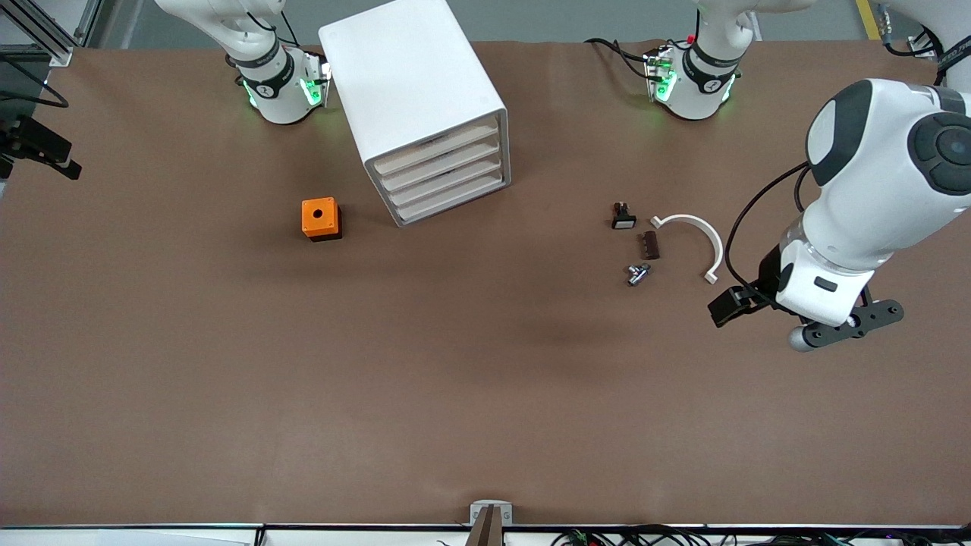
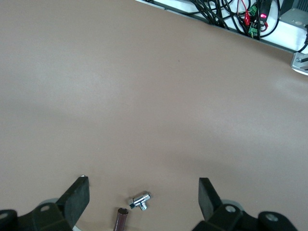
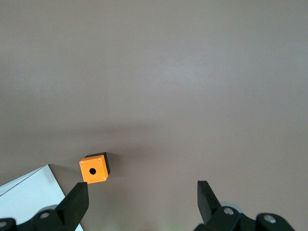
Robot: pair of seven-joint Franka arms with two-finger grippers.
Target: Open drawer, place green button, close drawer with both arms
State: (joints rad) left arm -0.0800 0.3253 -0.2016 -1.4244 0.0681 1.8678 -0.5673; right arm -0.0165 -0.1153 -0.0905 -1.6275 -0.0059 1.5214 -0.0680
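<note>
Now, both arms hover high with nothing in hand. The left gripper (image 2: pixel 143 198) hangs spread wide over a chrome fitting (image 1: pixel 638 274) and a small dark part (image 1: pixel 650 245) toward the left arm's end of the table (image 1: pixel 485 394). The button's green cap shows nowhere, so it cannot be picked out for sure. The right gripper (image 3: pixel 142 199), spread wide too, hangs over the orange box (image 1: pixel 321 218) beside the cabinet (image 1: pixel 410 83). All four drawers (image 1: pixel 444 171) sit shut. Each front looks plain, smooth and light, so hooking an edge is likely best, with the cabinet braced against sliding.
</note>
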